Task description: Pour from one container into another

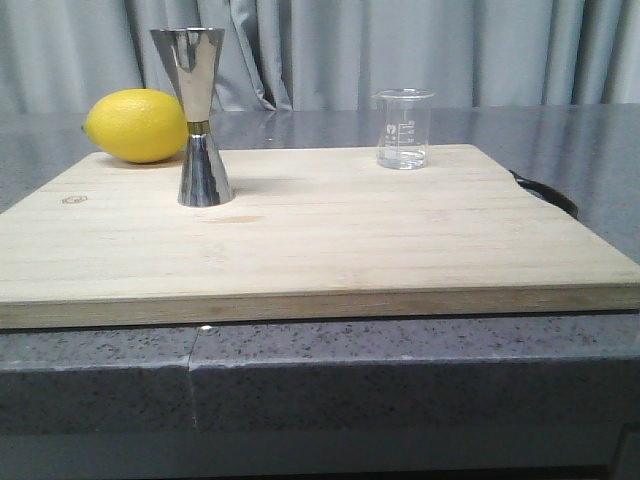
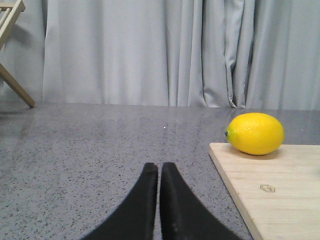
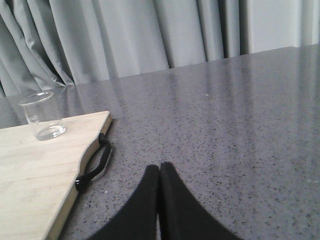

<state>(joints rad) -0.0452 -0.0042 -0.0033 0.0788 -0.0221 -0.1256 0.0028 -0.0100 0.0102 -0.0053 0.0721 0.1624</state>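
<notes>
- We find the polished steel hourglass jigger point(image 1: 198, 120) upright on the pale wooden cutting board point(image 1: 320, 240), well apart from the small clear glass beaker point(image 1: 403, 128), also upright.
- A yellow lemon point(image 1: 135, 125) sits behind the jigger.
- Left hand point(image 2: 159, 170) and right hand point(image 3: 159, 172): both clenched, empty, low over the grey speckled desk point(image 3: 240, 125), off the board.
- Contents indiscernible; in our judgement, the scene fits either before pouring or after.

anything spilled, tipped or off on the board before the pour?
Nothing stands out. The jigger and the glass beaker stand upright and apart on the cutting board, which looks dry. The lemon rests at its far left corner. Both grippers are shut over bare countertop.
</notes>
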